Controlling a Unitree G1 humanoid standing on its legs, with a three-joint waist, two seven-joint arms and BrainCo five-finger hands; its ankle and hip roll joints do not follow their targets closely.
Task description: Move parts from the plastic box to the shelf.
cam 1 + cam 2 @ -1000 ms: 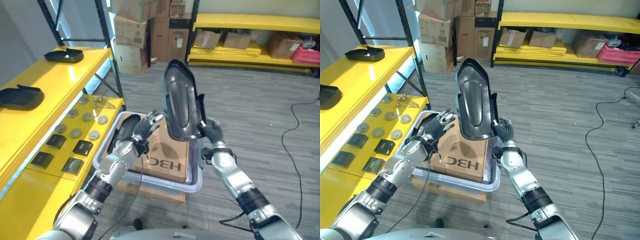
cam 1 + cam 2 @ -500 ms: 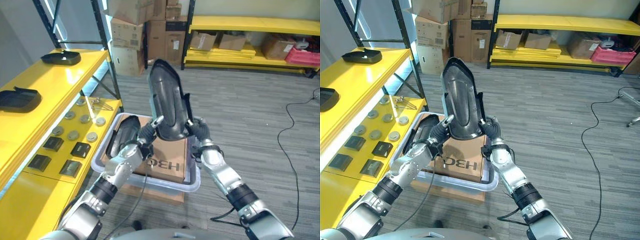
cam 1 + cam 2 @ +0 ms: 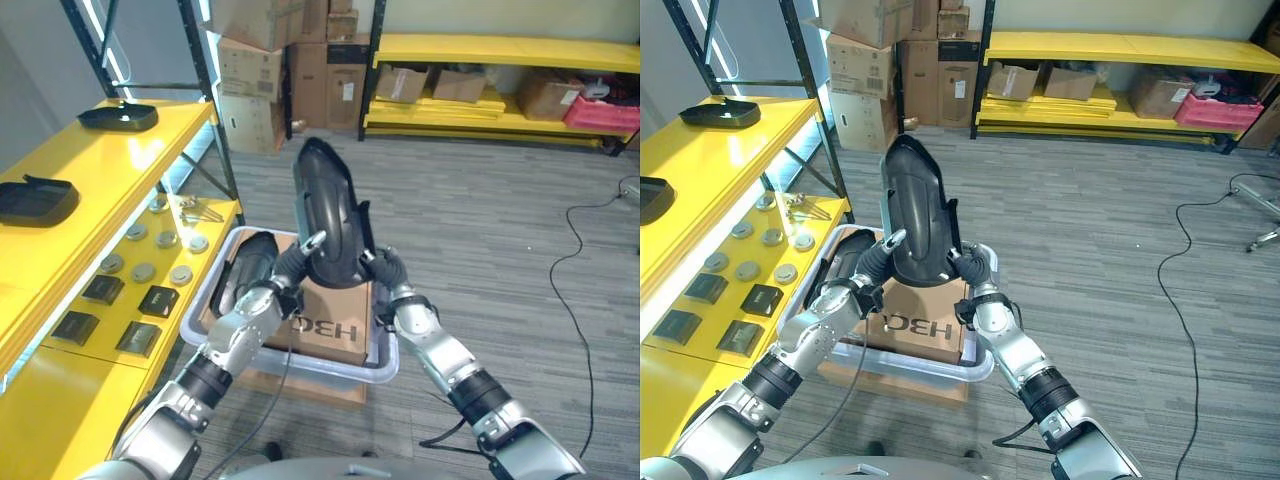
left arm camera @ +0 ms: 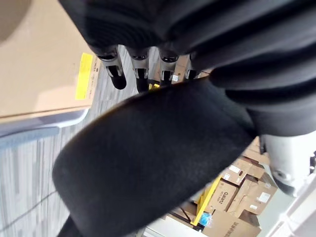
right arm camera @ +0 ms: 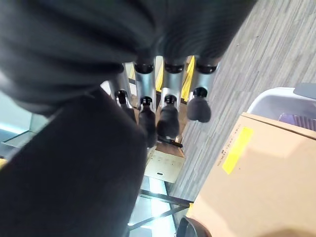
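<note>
1. Main item: long black moulded plastic part (image 3: 328,222), glossy, curved shell shape, held nearly upright and tilted a little, above the plastic box (image 3: 385,357).
2. Left hand (image 3: 290,270): at the part's lower left edge. Fingers (image 4: 114,73) are held out straight beside the part's rim in the wrist view, dark tips on its far side; one finger points up along the edge in the head views. Hand reads as open.
3. Right hand (image 3: 970,268): at the part's lower right edge, opp. the left. Fingers (image 5: 168,118) bent over the black surface, tips close together and against it. Thumb position cannot be told from the wrist view.
4. Part is clear of the box, carried by the right hand only.
5. Plastic box: pale grey tote on the floor, beside the shelf's lower level. Inside: a brown cardboard carton (image 3: 335,316) taking up most of the space, and a second black part (image 3: 245,275) lying along the box's left side, next to the carton.
6. Shelf (image 3: 75,215): yellow, two levels, to the robot's left. Upper level carries two black tray-like parts (image 3: 38,199), well apart. Lower level (image 3: 100,330) holds round grey discs (image 3: 142,272) in rows, dark square pieces (image 3: 160,299) nearer the robot, small metal bits at the far end; type unclear at this range.
7. Background: stacked cardboard boxes (image 3: 270,60), another yellow rack (image 3: 500,50) along the far wall, grey plank floor (image 3: 500,250).
</note>
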